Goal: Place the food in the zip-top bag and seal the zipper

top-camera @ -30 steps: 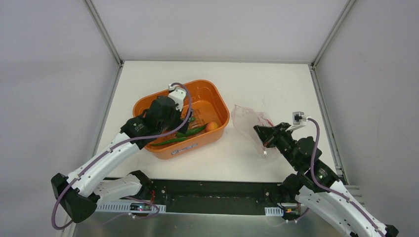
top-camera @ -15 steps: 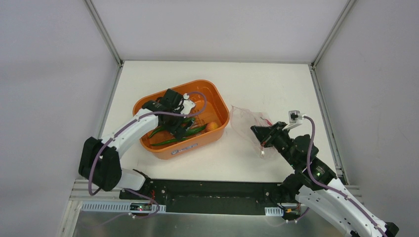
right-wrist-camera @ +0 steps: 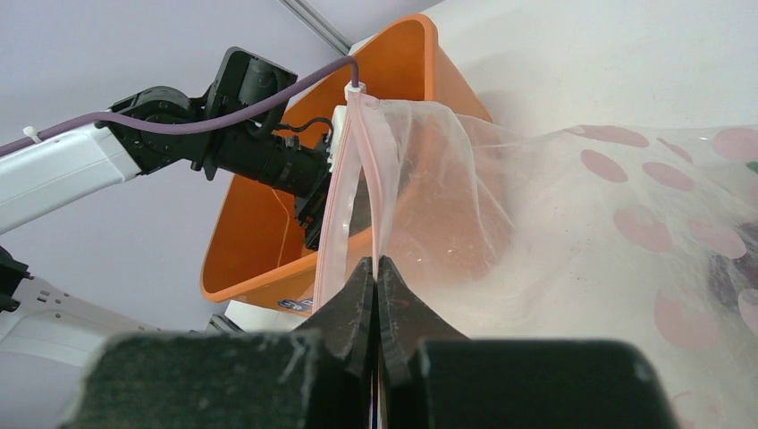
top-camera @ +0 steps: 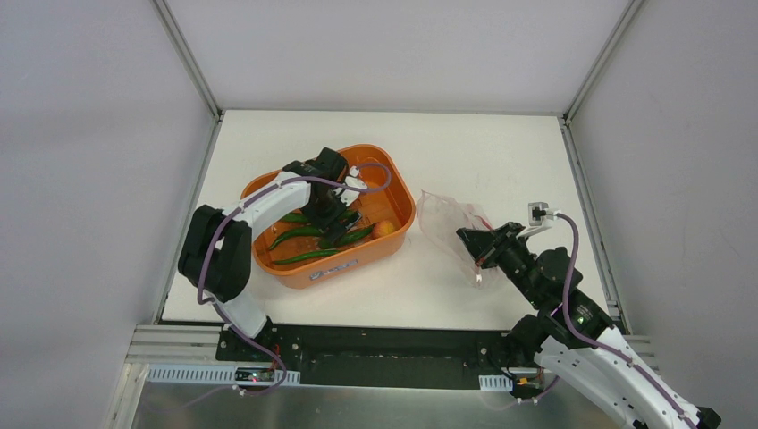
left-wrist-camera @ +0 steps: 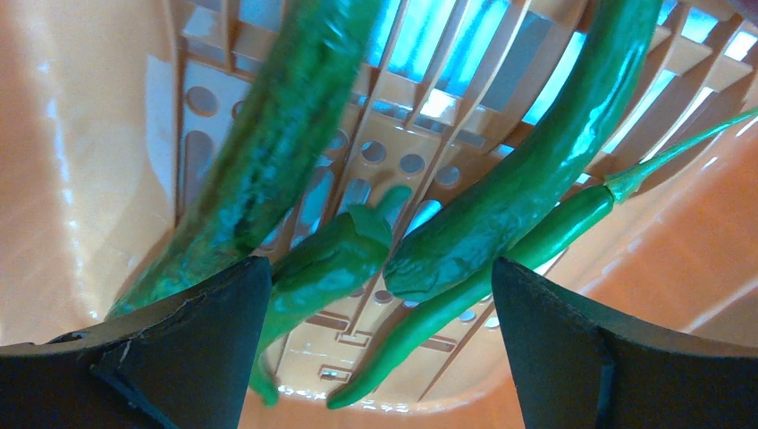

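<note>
up top in the overhead view, the left claw (top-camera: pixel 331 223) has come down over the last second into the middle of the orange tub (top-camera: pixel 400 198). its arm has folded up tight by the tub's left end. it now points down at the green peppers (top-camera: pixel 308 256) lying in the tub, with a small orange piece (top-camera: pixel 384 229) just right of them. the right claw (top-camera: pixel 478 259) has barely budged. it sits right of centre on the near corner of the zip-top bag (top-camera: pixel 444 219), which is just right of the tub.

left wrist view: the claw (left-wrist-camera: pixel 377 268) is spread wide, with a dark finger at each lower corner. a few peppers (left-wrist-camera: pixel 501 206) lie right between them on the tub's slotted floor. nothing is pinched yet.

right wrist view: the right claw (right-wrist-camera: pixel 375 268) is pressed together on the bag's mouth edge by the pink zipper (right-wrist-camera: pixel 342 206). it's holding the bag (right-wrist-camera: pixel 581 223) still, mouth seemingly open, beside the tub (right-wrist-camera: pixel 259 232).

my read: the reach is done and the pepper grab comes next. the peppers are in the tub and the zipper is unsealed.
</note>
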